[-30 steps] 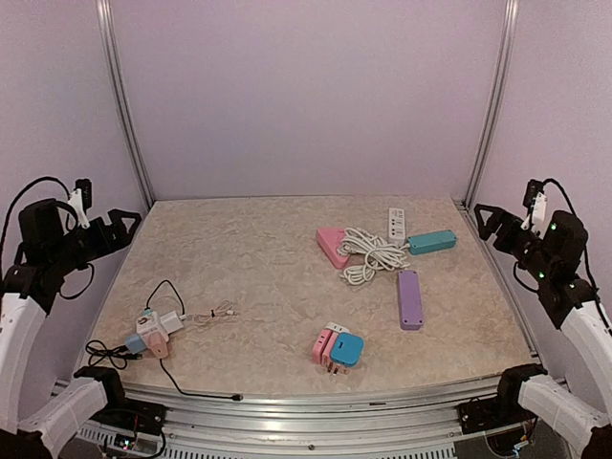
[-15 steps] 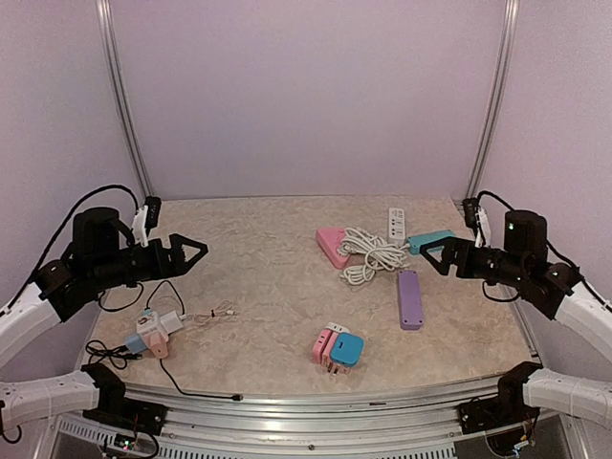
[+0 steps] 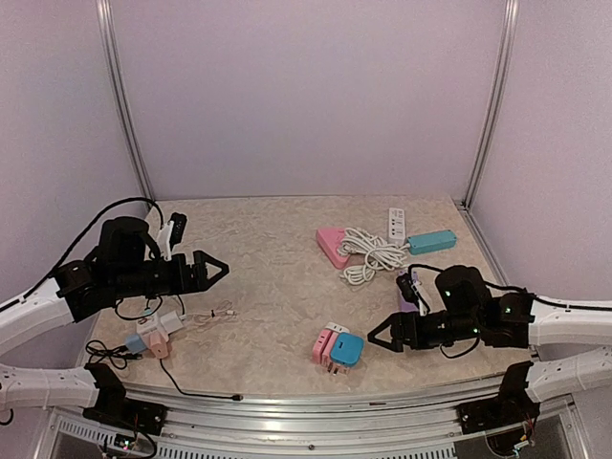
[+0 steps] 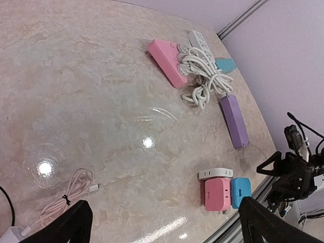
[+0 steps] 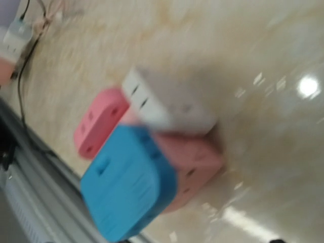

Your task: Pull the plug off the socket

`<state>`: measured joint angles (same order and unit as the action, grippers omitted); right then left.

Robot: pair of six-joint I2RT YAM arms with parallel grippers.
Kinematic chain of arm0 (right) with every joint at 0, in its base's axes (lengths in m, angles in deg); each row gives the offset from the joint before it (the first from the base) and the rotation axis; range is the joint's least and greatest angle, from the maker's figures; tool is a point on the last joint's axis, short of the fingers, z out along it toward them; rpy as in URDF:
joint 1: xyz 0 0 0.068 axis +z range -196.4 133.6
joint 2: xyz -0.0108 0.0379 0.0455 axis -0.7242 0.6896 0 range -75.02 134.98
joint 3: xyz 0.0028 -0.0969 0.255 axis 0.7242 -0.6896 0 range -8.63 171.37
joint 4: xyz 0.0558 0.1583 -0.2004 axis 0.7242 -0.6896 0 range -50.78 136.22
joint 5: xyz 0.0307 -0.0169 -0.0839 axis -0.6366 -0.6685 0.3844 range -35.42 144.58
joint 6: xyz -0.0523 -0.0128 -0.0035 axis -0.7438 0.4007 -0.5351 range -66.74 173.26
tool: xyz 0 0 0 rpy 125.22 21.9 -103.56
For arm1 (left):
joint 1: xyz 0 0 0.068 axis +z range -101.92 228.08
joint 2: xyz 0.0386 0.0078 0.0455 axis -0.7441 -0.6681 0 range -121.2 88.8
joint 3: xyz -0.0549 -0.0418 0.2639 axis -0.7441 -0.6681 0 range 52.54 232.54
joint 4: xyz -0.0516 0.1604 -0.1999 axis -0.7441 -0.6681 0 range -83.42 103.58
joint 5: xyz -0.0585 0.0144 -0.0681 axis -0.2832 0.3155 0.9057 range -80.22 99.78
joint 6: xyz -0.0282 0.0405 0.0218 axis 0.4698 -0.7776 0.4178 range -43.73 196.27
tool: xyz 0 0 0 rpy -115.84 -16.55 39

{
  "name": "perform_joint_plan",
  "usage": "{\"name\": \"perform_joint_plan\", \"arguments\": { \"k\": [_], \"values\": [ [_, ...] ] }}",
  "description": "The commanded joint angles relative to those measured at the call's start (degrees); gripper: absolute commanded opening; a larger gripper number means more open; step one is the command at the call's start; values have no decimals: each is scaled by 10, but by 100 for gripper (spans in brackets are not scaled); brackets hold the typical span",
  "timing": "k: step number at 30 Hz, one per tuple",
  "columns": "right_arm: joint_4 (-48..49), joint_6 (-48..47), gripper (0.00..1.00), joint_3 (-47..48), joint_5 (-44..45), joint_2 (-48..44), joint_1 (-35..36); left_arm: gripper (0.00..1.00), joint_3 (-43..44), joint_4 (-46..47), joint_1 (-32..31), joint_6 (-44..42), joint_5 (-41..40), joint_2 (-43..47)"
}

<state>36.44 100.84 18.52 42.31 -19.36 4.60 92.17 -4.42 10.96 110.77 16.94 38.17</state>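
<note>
Plug (image 5: pixel 126 187) and socket (image 5: pixel 195 154) slots: right wrist most clearly.

A pink socket block (image 4: pixel 217 194) lies flat on the desk (image 4: pixel 101 101) near its front edge, at about five o'clock from the middle. A blue plug (image 4: pixel 241 186) sits seated at its three o'clock side, and a white adapter (image 4: pixel 215 173) touches its twelve o'clock side.
</note>
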Motion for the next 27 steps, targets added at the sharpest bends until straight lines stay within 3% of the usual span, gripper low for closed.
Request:
{"name": "perform_joint_plan", "arguments": {
  "k": [1,8,15,27],
  "values": [
    [91,92,89,-19,34,22,53,99,-2,0,-4,8,-18,0],
    [141,128,79,-9,60,98,93,99,22,-34,-4,-9,-33,-17],
    [185,153,69,-20,70,112,96,99,12,-44,-4,-2,-43,11],
    [211,178,63,-26,69,143,96,99,19,-62,-4,2,-55,20]
  ]
}}
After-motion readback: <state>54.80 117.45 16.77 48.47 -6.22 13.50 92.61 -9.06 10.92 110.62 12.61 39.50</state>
